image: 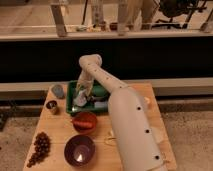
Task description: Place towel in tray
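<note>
A green tray (71,90) stands at the back middle of the wooden table (60,131). My gripper (83,88) is at the end of the white arm (125,120), over the tray's left half. It is shut on a pale towel (80,98). The towel hangs down bunched from the gripper, and its lower end reaches the tray floor. The arm hides the right part of the tray.
A grey cup (58,90) and a small metal can (51,106) stand left of the tray. A red bowl (84,121) with an orange item is in front of it. A purple bowl (79,150), dark grapes (40,146) and a yellowish item (111,139) lie nearer.
</note>
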`<state>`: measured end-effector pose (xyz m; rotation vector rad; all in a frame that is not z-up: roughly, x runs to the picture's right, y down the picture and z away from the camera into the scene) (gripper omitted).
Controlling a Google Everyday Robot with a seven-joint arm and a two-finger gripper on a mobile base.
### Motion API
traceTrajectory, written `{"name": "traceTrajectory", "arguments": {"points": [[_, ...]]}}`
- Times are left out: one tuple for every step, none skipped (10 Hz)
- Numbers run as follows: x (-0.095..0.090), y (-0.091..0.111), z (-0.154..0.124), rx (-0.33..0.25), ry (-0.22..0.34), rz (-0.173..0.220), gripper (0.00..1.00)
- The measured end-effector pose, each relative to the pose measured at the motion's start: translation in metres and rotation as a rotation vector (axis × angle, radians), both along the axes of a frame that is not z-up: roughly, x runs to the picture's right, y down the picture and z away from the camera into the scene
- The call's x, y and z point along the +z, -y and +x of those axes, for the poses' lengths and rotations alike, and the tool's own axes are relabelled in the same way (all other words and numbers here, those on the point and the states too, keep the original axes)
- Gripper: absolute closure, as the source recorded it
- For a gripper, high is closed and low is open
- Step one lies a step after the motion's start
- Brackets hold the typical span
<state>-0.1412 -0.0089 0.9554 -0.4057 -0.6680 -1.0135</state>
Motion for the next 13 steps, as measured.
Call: {"name": "traceTrajectory", "arguments": {"points": [[-0.007,0.005,0.001,0.016,0.005,0.004,0.2],[-0.015,0.011,0.003,0.035,0.008,0.01,0.2],[-0.022,0.017,0.005,0.061,0.015,0.022,0.2],[-0.024,0.018,0.006,0.08,0.017,0.028,0.2],[-0.024,0.018,0.006,0.08,0.017,0.028,0.2],[-0.024,0.017,0.004,0.077,0.019,0.028,0.2],[-0.024,0.017,0.004,0.078,0.019,0.028,0.2],[-0.024,0.017,0.003,0.078,0.019,0.028,0.2],[-0.024,0.017,0.003,0.078,0.019,0.027,0.2],[-0.024,0.017,0.003,0.077,0.019,0.027,0.2],[-0.024,0.017,0.003,0.077,0.02,0.027,0.2],[-0.024,0.017,0.003,0.077,0.02,0.027,0.2],[-0.024,0.017,0.003,0.077,0.02,0.027,0.2]]}}
